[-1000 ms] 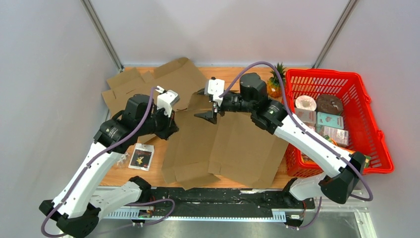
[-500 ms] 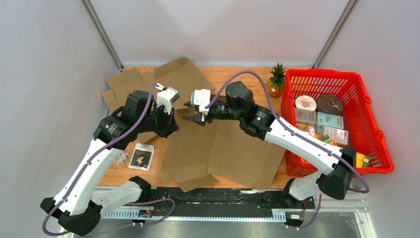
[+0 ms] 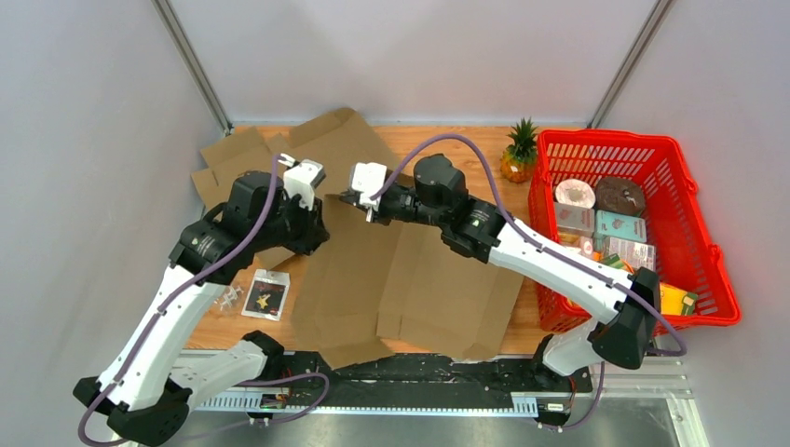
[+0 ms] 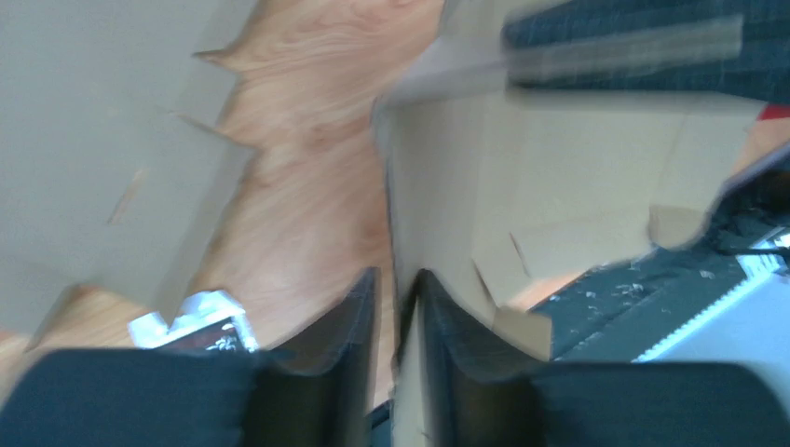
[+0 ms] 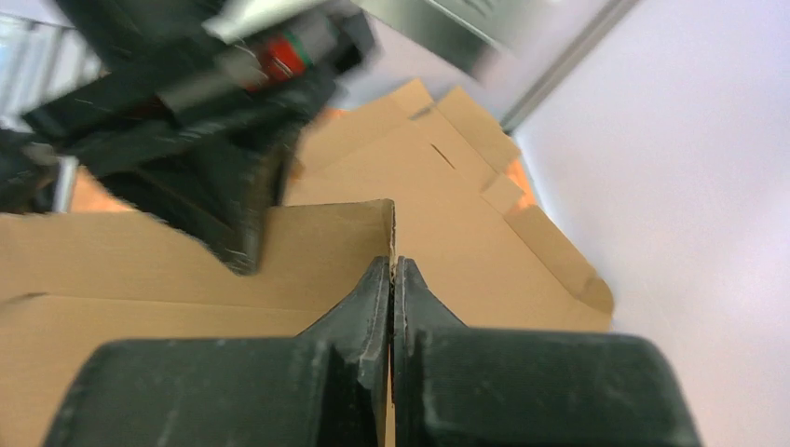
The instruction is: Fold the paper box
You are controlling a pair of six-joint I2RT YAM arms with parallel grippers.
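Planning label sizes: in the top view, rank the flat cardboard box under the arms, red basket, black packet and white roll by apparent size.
1. flat cardboard box, though partly covered
2. red basket
3. black packet
4. white roll, inside the basket

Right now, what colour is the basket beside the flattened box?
The basket is red, with a lattice wall; it shows best in the top external view.
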